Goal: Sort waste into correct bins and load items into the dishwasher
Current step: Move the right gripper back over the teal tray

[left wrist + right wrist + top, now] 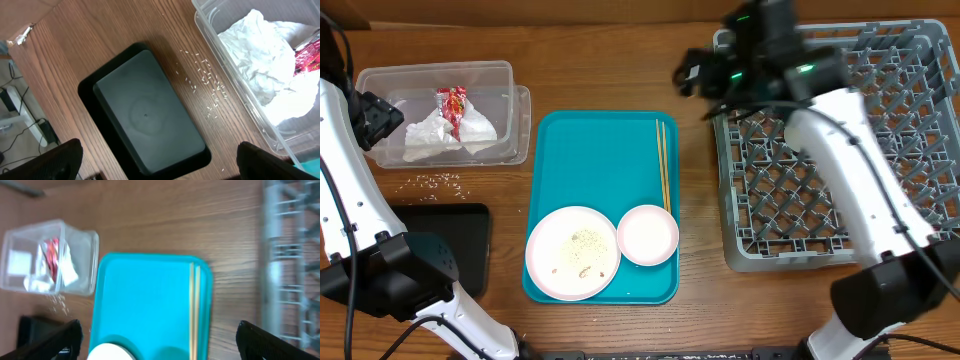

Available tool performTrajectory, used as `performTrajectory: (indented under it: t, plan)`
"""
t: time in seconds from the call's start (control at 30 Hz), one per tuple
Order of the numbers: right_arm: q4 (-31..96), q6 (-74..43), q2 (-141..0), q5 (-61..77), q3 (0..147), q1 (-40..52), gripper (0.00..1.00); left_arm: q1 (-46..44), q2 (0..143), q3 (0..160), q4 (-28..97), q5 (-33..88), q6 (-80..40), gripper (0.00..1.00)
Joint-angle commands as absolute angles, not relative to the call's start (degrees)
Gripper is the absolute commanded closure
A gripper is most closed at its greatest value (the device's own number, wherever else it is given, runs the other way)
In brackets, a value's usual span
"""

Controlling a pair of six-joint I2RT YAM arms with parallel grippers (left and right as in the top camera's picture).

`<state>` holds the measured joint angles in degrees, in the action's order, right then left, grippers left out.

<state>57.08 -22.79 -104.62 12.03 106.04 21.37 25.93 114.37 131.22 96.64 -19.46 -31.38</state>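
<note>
A clear tub (515, 110) at the back left holds a crumpled white napkin (445, 135) and a red-and-white wrapper (452, 100). Rice grains (438, 181) lie on the table between the tub and the black tray (450, 245). A large plate (573, 253) with crumbs, a small white dish (647, 235) and chopsticks (664, 165) rest on a teal tray (600, 150). My left gripper (160, 165) hangs open and empty above the black tray (147, 107). My right gripper (160, 340) is open and empty, high above the table between the teal tray's back right corner and the dish rack.
The grey dish rack (840, 150) fills the right side; my right arm reaches over its back left corner. In the left wrist view the napkin (260, 65) and wrapper (307, 55) lie in the tub, and rice grains (207, 85) are scattered beside it.
</note>
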Motion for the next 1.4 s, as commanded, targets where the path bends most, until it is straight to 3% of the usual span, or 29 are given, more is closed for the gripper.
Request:
performTrajectory:
  t: [0.0, 0.23, 0.87, 1.37]
  plan:
    - [57.04, -22.24, -107.33, 2.76, 106.10, 26.02, 0.00, 26.22, 114.76, 130.74, 96.73, -19.44, -30.87, 0.00]
    - [56.38, -22.33, -107.94, -0.78, 106.13, 29.89, 0.00, 26.22, 114.76, 130.74, 96.73, -19.44, -30.87, 0.00]
    - [61.63, -22.46, -107.94, -0.32, 106.13, 29.89, 0.00, 26.22, 114.76, 130.74, 96.73, -19.44, -30.87, 0.00]
    - [69.65, -22.98, -108.57, 13.76, 106.10, 34.28, 0.00, 26.22, 114.76, 130.74, 96.73, -19.44, -30.87, 0.00]
